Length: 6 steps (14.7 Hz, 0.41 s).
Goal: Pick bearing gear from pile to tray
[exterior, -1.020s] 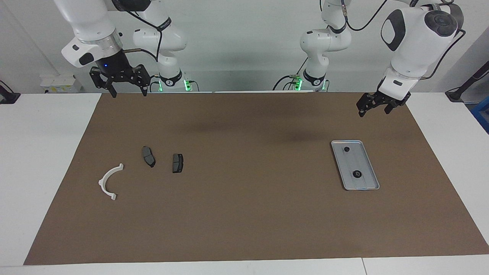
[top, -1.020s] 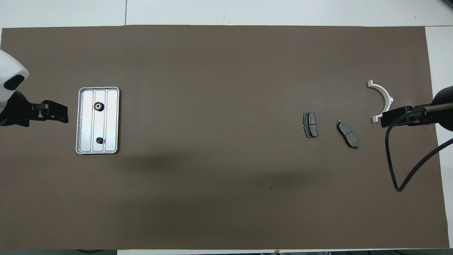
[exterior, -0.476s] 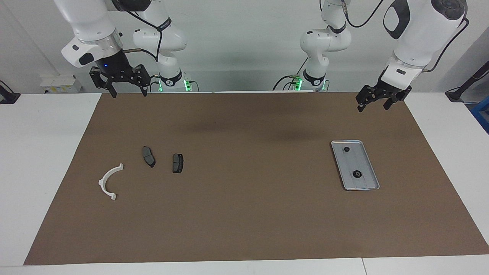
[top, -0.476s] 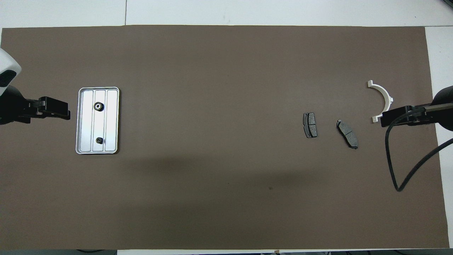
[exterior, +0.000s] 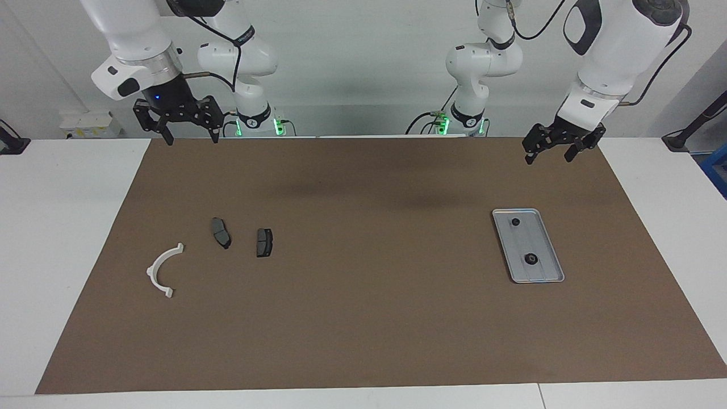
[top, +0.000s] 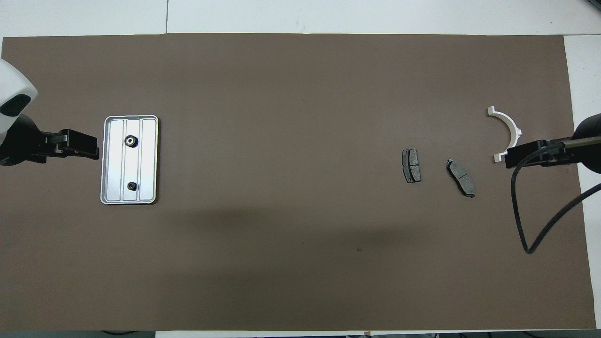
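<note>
Two small black bearing gears (exterior: 515, 222) (exterior: 530, 259) lie inside the tray (exterior: 550, 245), one at the end nearer the robots and one toward the farther end, well apart along its ribbed floor. The tray rests flat on the brown mat (exterior: 363, 318) covering the surface, toward the left arm's end. Toward the right arm's end lies the pile: two dark brake pads (exterior: 221, 232) (exterior: 264, 242) side by side, and a white arc piece (exterior: 161, 270) farther from the robots. The left gripper (exterior: 550, 149) hangs over the mat's end beside the tray, fingers spread and empty. The right gripper (exterior: 189, 131) waits raised above the opposite end, fingers likewise apart, holding nothing.
</note>
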Available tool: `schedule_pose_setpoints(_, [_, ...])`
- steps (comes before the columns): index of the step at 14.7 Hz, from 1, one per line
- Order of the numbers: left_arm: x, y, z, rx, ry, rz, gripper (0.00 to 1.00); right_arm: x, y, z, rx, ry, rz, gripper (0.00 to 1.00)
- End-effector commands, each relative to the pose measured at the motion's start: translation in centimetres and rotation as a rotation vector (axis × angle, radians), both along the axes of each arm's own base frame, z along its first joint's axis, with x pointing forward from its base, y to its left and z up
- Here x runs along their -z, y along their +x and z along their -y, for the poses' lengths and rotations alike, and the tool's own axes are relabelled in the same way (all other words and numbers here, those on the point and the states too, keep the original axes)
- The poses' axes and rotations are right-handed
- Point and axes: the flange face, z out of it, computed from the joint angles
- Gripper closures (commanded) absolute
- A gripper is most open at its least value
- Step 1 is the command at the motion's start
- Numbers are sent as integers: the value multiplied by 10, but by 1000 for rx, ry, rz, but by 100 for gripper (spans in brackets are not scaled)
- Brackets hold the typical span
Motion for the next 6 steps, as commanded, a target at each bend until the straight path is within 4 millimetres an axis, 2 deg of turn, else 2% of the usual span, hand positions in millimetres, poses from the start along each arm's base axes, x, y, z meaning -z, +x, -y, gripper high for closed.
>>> schedule_pose_setpoints(1, [-3, -4, 4, -4, -11, 2, 0, -4, -3, -1, 9, 11, 20, 0])
schedule_pose_setpoints(6, [-3, -4, -1, -12, -10, 2, 0, -4, -3, -1, 7, 11, 23, 0])
